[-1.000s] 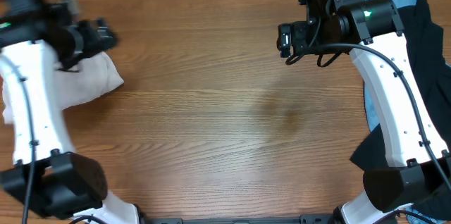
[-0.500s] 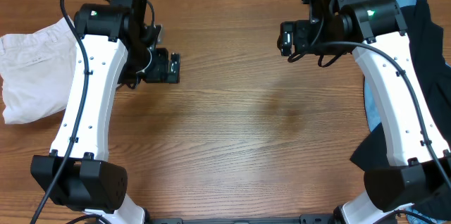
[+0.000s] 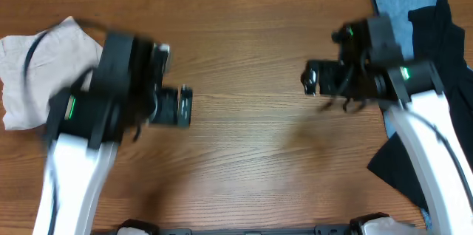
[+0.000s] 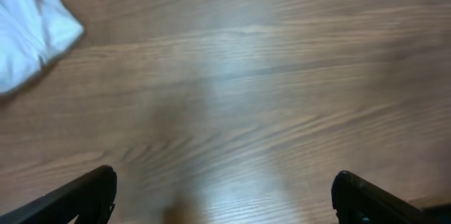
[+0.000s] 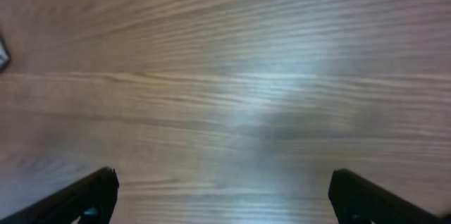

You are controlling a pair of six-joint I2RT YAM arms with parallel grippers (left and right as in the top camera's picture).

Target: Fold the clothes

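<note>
The folded cream shorts (image 3: 41,72) lie at the table's far left; a corner of them shows at the upper left of the left wrist view (image 4: 32,34). A light blue garment (image 3: 399,2) and a black garment (image 3: 443,50) lie heaped at the right edge. My left gripper (image 3: 185,107) is open and empty over bare wood, right of the shorts; its fingers show wide apart (image 4: 222,196). My right gripper (image 3: 310,80) is open and empty over bare wood, left of the pile; its fingers are wide apart (image 5: 222,196).
The wooden table (image 3: 244,154) spans the whole view. Both arms are blurred with motion.
The left arm let go of the shorts at the far left and swung toward the centre, then drew back toward its base. The right arm moved down toward the table's front.
</note>
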